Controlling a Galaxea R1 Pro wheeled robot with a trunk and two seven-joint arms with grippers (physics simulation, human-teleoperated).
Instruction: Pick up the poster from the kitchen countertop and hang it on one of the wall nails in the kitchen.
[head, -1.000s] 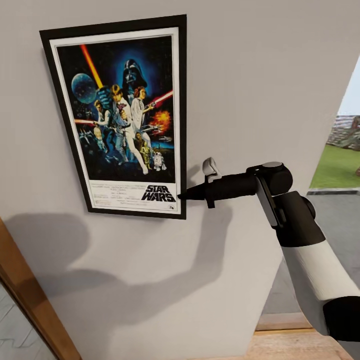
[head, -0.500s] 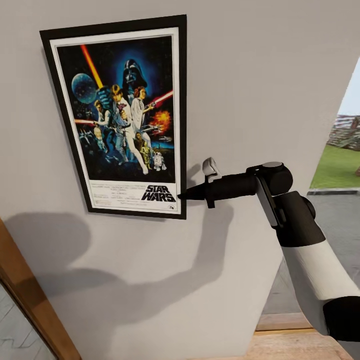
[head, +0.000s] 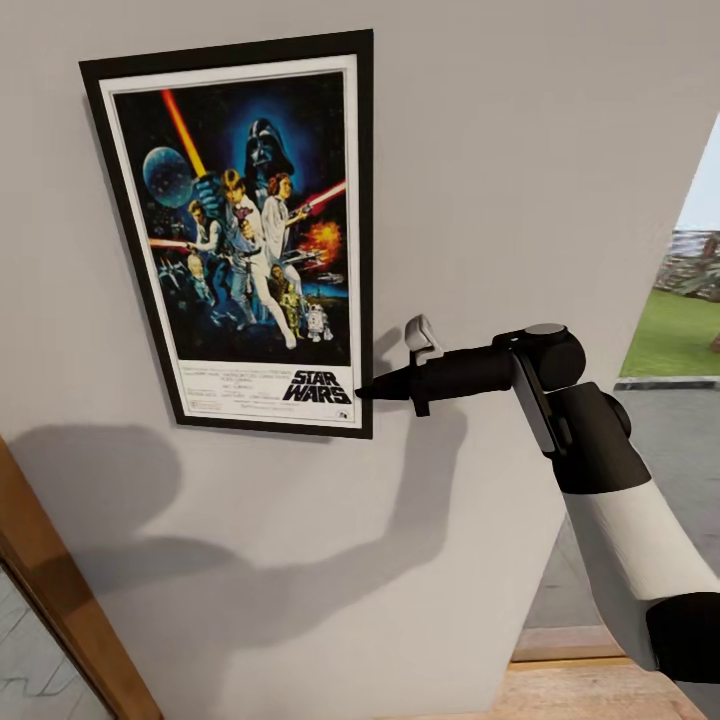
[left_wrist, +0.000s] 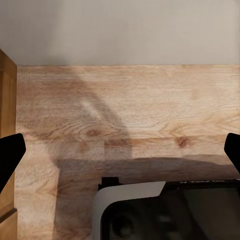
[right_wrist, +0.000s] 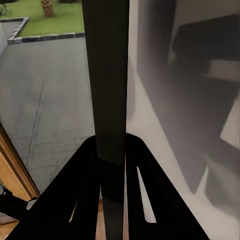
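1. Head view: the poster (head: 245, 235) is held in front of the pale grey wall (head: 520, 150), leaning slightly so that its top edge runs uphill toward the right. The right gripper (head: 366, 392) meets the frame at the lower right corner, beside the "STAR WARS" lettering, its dark fingers pinched together on the frame's edge. The right arm (head: 600, 500) reaches in from the lower right, black at the wrist and white further back. Its shadow falls on the wall below the poster. A wooden door frame (head: 55, 590) cuts across the lower left corner, and an opening (head: 680, 300) at the right edge gives onto grass and pavement.

2. Left wrist view: the left gripper (left_wrist: 120, 152) points down at a wooden floor (left_wrist: 130, 110) that meets a grey wall at its far edge. Its two black fingertips (left_wrist: 10, 155) stand far apart, nothing between them. Part of the robot's base (left_wrist: 165, 210) lies below.

3. Right wrist view: the poster's black frame edge (right_wrist: 109, 80) runs straight up between the two fingers (right_wrist: 80, 190), which clamp it from both sides. On one side is the grey wall with shadows, on the other the paved ground (right_wrist: 45, 95) and grass outside.
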